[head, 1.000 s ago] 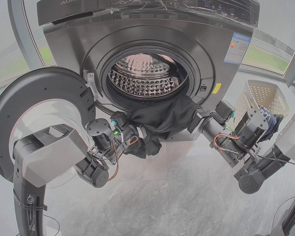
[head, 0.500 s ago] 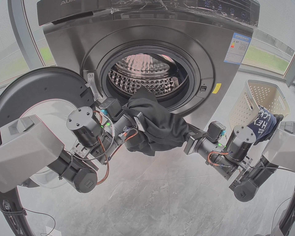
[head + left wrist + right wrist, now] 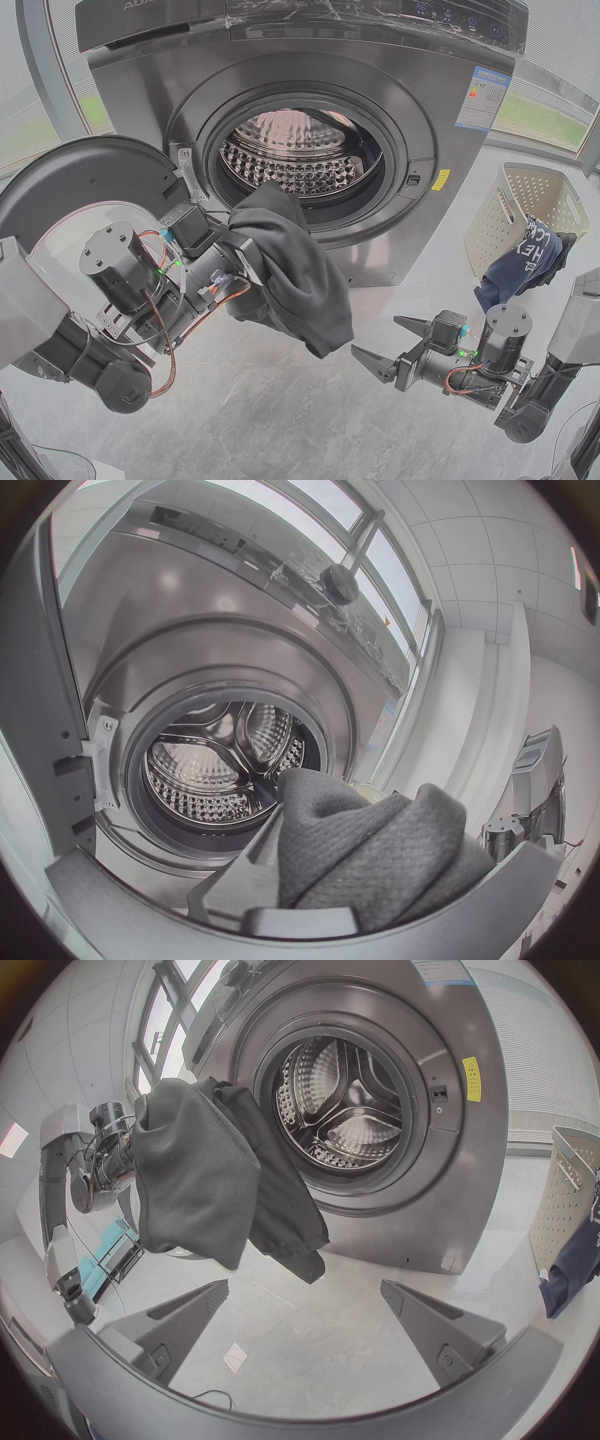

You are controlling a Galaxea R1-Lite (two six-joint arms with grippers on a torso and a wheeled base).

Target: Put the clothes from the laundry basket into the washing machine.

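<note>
Left gripper [image 3: 275, 892]: jaws clamped on garment [image 3: 300, 275], lifted to drum's [image 3: 294, 156] 7 o'clock.
Right gripper [image 3: 374, 334]: released garment, jaws apart, dropped to drum's 5 o'clock.

The washer [image 3: 144, 87] front is grey satin metal. Its drum [image 3: 294, 169] is bright steel, embossed, perforated and mirror-shiny. The door [image 3: 81, 175] has a matt dark rim round glossy clear glazing. The garment [image 3: 300, 281] is dark matt cloth in a fine mesh knit. The basket [image 3: 531, 187] is cream perforated plastic, and the blue top [image 3: 522, 265] is soft cloth. The floor [image 3: 281, 406] is polished, veined grey tile. The right fingers [image 3: 375, 365] look like matt dark plastic, ribbed inside.
</note>
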